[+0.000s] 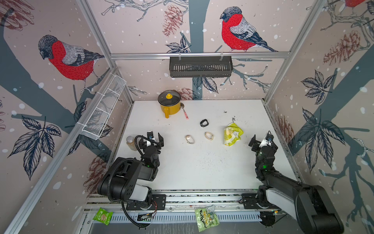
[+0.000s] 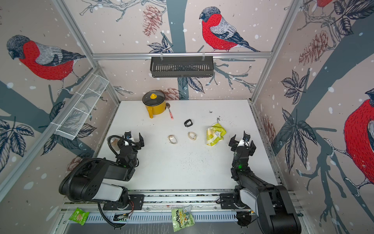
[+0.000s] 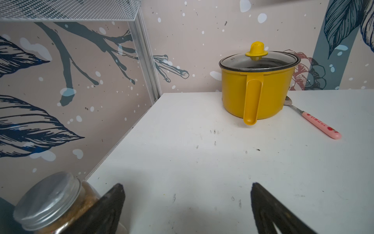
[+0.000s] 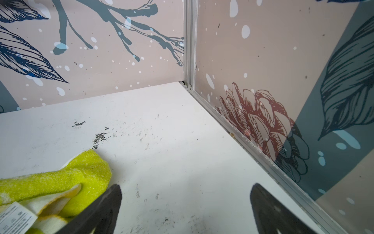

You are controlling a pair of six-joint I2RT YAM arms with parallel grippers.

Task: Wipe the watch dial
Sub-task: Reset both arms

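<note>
left gripper (image 1: 155,136) is wide open, nothing in it, over the bare table (image 1: 202,166), well apart from the yellow cloth (image 1: 232,134). in left wrist view one finger (image 3: 109,204) sits right by a jar (image 3: 50,202); touching or not, can't tell. right gripper (image 1: 261,139) is also wide open and empty, just beside the cloth; in right wrist view its finger (image 4: 105,206) overlaps the cloth's edge, contact unclear. 3 watches lie free on the table, none touched: black watch (image 1: 204,123) near the cloth, btw it and the pot (image 1: 169,103); near pale watch (image 1: 209,135) close to the cloth; far pale watch (image 1: 189,139) btw the cloth and left gripper.
</note>
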